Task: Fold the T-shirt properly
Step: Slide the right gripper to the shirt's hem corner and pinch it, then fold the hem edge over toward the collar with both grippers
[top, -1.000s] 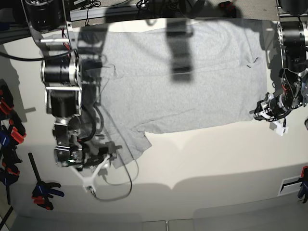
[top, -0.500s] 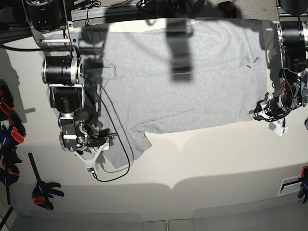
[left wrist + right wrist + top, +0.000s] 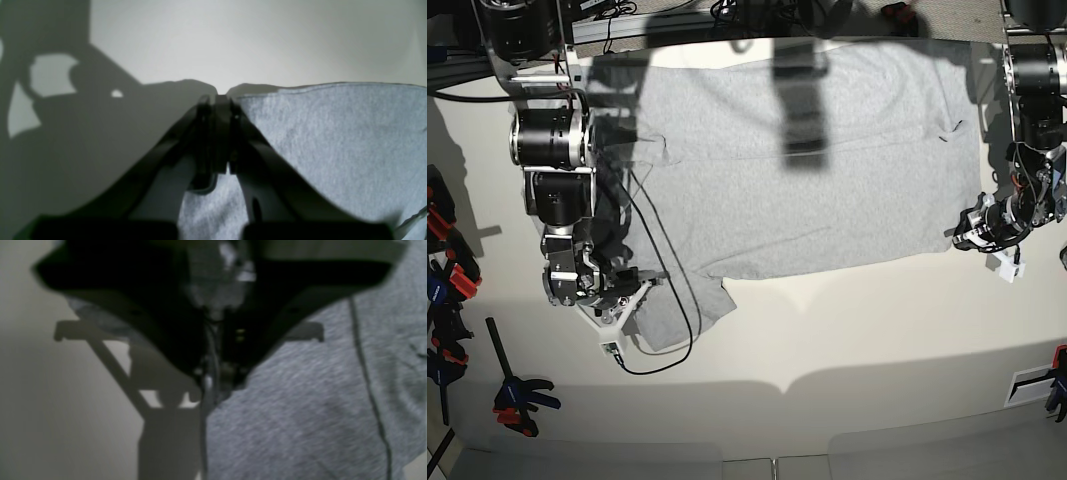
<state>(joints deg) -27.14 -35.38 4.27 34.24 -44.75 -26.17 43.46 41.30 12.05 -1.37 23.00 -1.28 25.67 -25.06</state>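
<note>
The light grey T-shirt (image 3: pixel 807 190) lies spread flat across the far half of the white table (image 3: pixel 857 330), plain side up. My right gripper (image 3: pixel 643 281) sits on the sleeve at the shirt's near-left corner. In the right wrist view its jaws (image 3: pixel 210 383) are nearly closed with grey fabric (image 3: pixel 300 413) bunched between and beside them. My left gripper (image 3: pixel 963 235) rests at the shirt's near-right corner. In the left wrist view it (image 3: pixel 217 100) is shut right at the cloth's (image 3: pixel 333 140) edge, and fabric runs under the fingers.
A black cable (image 3: pixel 682 335) loops from the right arm over the sleeve onto the table. Orange and blue clamps (image 3: pixel 447 270) hang along the left edge, another (image 3: pixel 517 400) lies at the front left, and one (image 3: pixel 1057 375) sits at the right edge.
The right arm has moved back from the table's front onto the sleeve and its gripper has gone from open to nearly shut on the cloth. The left arm has not moved.
</note>
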